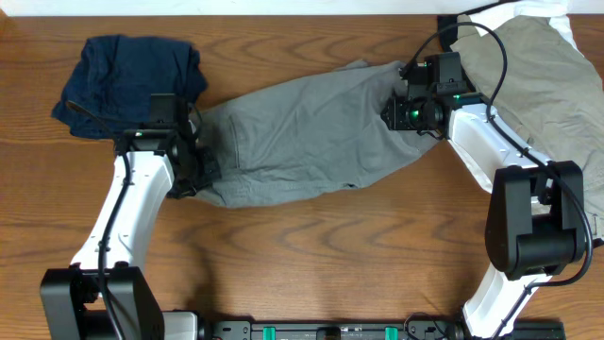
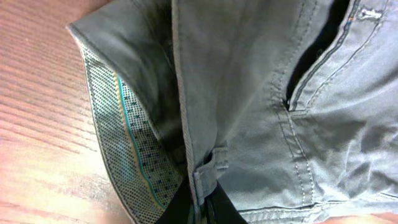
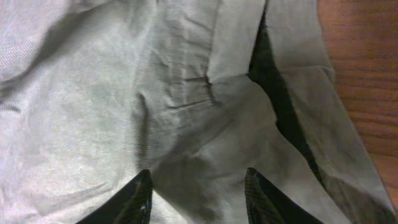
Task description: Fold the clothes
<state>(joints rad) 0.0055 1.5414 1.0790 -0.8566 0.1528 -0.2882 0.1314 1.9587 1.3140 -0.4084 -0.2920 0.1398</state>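
We see the grey shorts [image 1: 302, 132] stretched across the tabletop [image 1: 311, 255], with left fingers [image 2: 177, 214] clamped on the waistband and right fingers [image 3: 134, 208] apart over the opposite end. A navy garment [image 1: 132, 71] lies behind our left arm, and a khaki garment [image 1: 552, 76] behind the right.

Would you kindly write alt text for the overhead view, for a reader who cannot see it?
Grey shorts lie stretched across a wooden table, the left gripper shut on one end and the right gripper at the other. A navy garment sits bunched at the picture's top left, a khaki garment at its top right.
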